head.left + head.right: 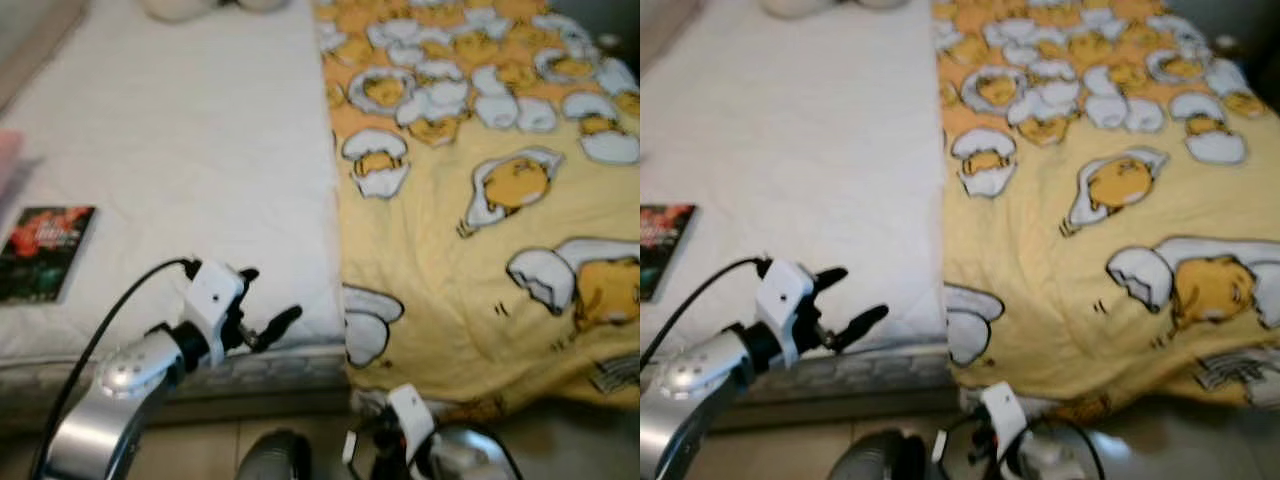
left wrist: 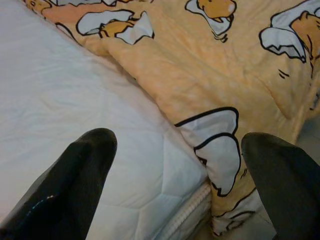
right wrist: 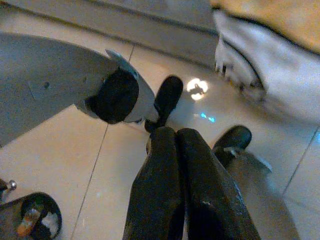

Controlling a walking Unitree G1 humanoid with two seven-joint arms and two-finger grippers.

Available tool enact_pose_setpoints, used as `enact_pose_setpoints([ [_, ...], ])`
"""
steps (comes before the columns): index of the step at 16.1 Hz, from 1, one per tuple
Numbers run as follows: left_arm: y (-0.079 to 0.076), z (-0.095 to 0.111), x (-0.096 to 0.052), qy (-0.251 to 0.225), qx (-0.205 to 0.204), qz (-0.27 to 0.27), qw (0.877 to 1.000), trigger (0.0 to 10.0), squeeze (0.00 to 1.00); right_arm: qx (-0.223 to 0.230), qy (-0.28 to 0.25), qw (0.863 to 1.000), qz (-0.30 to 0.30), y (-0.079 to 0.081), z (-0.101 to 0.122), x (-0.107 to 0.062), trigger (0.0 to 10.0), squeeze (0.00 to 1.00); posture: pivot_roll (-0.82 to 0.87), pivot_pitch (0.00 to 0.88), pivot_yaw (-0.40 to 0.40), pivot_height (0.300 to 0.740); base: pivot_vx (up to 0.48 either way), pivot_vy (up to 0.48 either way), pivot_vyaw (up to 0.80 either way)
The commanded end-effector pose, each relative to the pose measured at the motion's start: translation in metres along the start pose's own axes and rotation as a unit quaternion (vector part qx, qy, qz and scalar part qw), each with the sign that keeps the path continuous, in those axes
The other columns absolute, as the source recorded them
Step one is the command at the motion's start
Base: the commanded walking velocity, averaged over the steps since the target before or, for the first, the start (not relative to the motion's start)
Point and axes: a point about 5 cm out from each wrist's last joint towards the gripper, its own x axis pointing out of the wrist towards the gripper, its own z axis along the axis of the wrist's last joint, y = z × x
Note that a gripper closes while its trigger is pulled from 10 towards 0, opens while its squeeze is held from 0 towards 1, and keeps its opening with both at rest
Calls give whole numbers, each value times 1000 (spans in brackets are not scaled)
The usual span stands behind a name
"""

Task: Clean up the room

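Here's the bed from above: bare white mattress (image 1: pixel 200 150) on the robot's left half, and a yellow blanket (image 1: pixel 480 250) printed with egg-and-chick cartoon figures covering the right half, its edge running straight down the middle and spilling over the foot of the bed toward the floor. The left gripper (image 1: pixel 262 303) is up at the near edge of the mattress, just beside the blanket's border, its two black fingers spread apart and holding nothing. From the left wrist camera those fingers (image 2: pixel 75 185) frame the quilted mattress corner and the blanket's hanging fold, where a white egg-shell shape outlined in black droops over the piped seam. Over on the far left of the mattress lies a dark book (image 1: pixel 45 252) with a red cover picture, flat and well apart from the gripper. The right gripper (image 3: pixel 180 165) hangs well above the floor, fingers pressed tight together with nothing between them; its wrist camera looks down at glossy beige floor tiles (image 3: pixel 100 170), the robot's own silver limb and black feet, and the blanket's white and yellow hem dangling at the bed's base. Pale rounded shapes sit at the head of the mattress, too blurred to name.
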Motion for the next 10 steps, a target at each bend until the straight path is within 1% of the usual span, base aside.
enact_pose_setpoints([
  [1, -3, 0, 0, 1, 1, -6, 1000, 10000, 0, 7, 21, 1000, -14, -1, -12, -2, 10000, 0, 187, 131, 46, 740, 0, 0, 0],
  [2, -3, 0, 1, 1, 2, -7, 1000, 10000, 0, 9, 18, 999, -25, -4, -12, -3, 10000, 0, 188, 131, 46, 740, 0, 0, 0],
  [3, -3, -1, 1, 2, 1, -7, 1000, 10000, 0, 2, -6, 999, -47, -8, -4, -3, 10000, 0, 188, 131, 46, 740, 0, 0, 0],
  [4, -2, -1, 0, 2, 3, -4, 1000, 10000, 0, -3, -59, 995, -83, -15, 18, -3, 10000, 0, 186, 129, 45, 740, 0, 0, 0],
  [5, -1, -1, 1, 2, 5, 0, 1000, 10000, 0, -1, -98, 989, -113, -20, 34, -5, 10000, 0, 183, 125, 42, 740, 0, 0, 0],
  [6, 1, -1, 2, -4, 6, 15, 1000, 10000, 0, 10, -152, 979, -138, -25, 55, -8, 10000, 0, 179, 118, 37, 740, 0, 0, 0],
  [7, 5, -2, 5, -10, -1, 43, 999, 10000, 0, 19, -234, 958, -168, -31, 85, -17, 10000, 118, 165, 104, 29, 740, 0, 0, 0],
  [8, 6, -4, 7, -15, -13, 63, 998, 10000, 0, 19, -280, 942, -183, -33, 99, -24, 10000, 584, 159, 94, 22, 740, 0, 0, 0],
  [9, 7, -5, 9, -19, -22, 74, 997, 10000, 0, 23, -302, 935, -187, -33, 106, -28, 10000, 584, 157, 91, 20, 740, 0, 0, 0],
  [10, 7, -7, 13, -24, -43, 98, 994, 10000, 0, 17, -333, 921, -203, -35, 114, -35, 10000, 1000, 140, 67, 5, 740, 0, 0, 0],
])
